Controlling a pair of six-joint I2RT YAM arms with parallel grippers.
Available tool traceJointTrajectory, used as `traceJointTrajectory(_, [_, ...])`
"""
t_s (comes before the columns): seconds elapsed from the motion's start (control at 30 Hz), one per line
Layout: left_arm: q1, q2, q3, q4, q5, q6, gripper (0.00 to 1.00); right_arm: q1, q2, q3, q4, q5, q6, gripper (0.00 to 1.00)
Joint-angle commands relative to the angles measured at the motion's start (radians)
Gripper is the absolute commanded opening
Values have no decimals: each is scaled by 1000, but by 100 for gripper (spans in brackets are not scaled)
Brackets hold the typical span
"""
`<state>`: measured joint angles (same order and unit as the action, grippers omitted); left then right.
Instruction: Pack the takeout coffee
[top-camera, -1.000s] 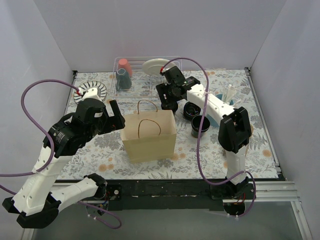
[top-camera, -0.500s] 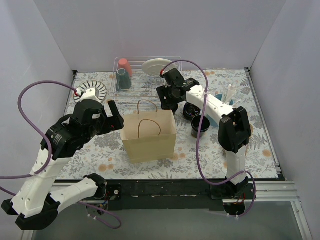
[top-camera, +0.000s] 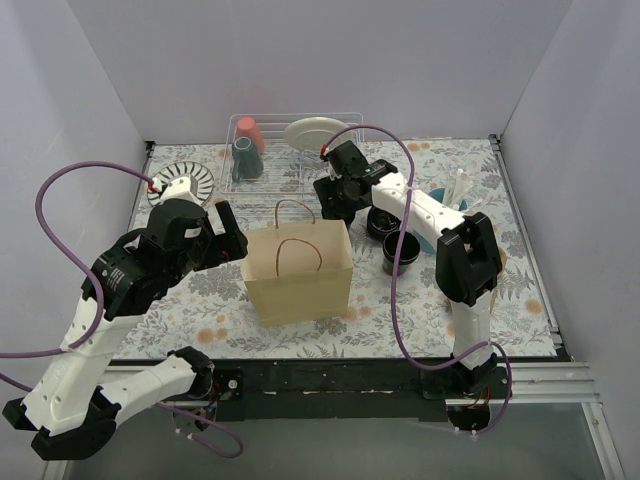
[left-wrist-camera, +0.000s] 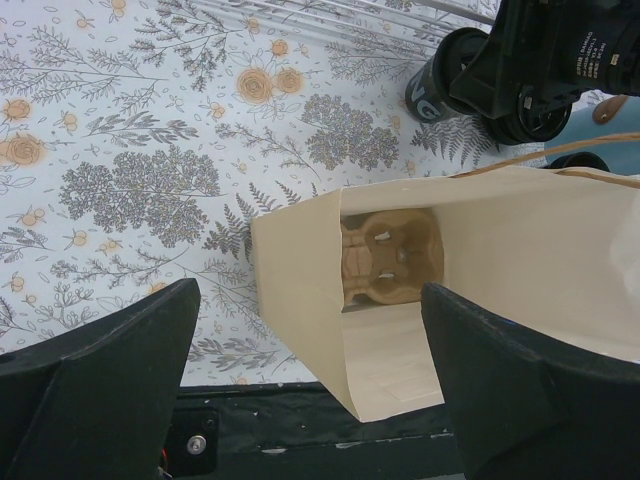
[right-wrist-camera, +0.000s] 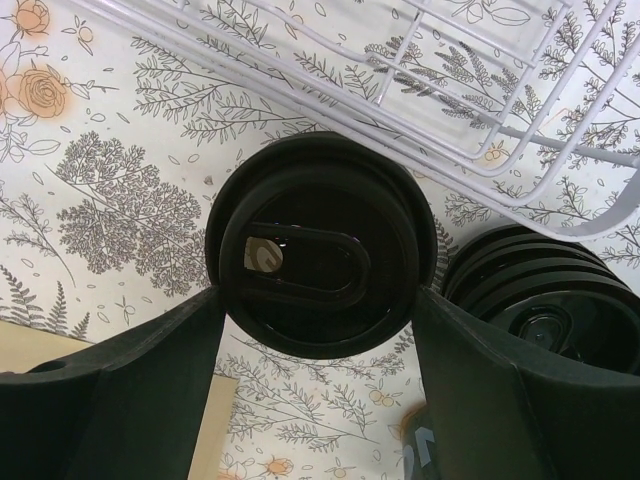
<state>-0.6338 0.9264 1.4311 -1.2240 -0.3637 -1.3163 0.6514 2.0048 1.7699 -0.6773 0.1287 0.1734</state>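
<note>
Right jaws spread wide, fingers (right-wrist-camera: 130, 390) pressed to both sides of lidded cup (right-wrist-camera: 310, 255), near wire rack (top-camera: 290, 165), just behind paper bag (top-camera: 300, 265) on table (top-camera: 200, 300). Left jaws fully apart, empty, above bag mouth. Second black cup (top-camera: 401, 250) stands right of bag. Gripped cup's body hidden under lid; whether lifted off table unclear.

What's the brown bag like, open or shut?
Open. The left wrist view looks straight into the bag, down to an empty cardboard cup carrier at its bottom.
</note>
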Motion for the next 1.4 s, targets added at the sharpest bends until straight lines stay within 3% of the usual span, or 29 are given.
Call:
traceJointTrajectory(0.0, [-3, -8, 25, -6, -29, 0, 93, 5, 8, -9, 38, -11, -2, 79])
traceJointTrajectory(0.33, [-3, -3, 6, -5, -34, -15, 90, 7, -17, -7, 28, -14, -34, 58])
traceJointTrajectory(0.63, [-3, 26, 18, 8, -18, -75, 86, 2, -86, 54, -33, -21, -48, 56])
traceJointTrajectory(1.1, [-3, 86, 51, -46, 8, -172, 72, -67, -251, 319, -218, -12, -71, 56])
traceJointTrajectory(1.2, [-3, 98, 60, -35, 26, -181, 66, -68, -317, 347, -212, -40, -74, 55])
traceJointTrajectory(1.37, [-3, 120, 57, -43, 29, -199, 62, -68, -457, 315, -122, -210, -89, 55])
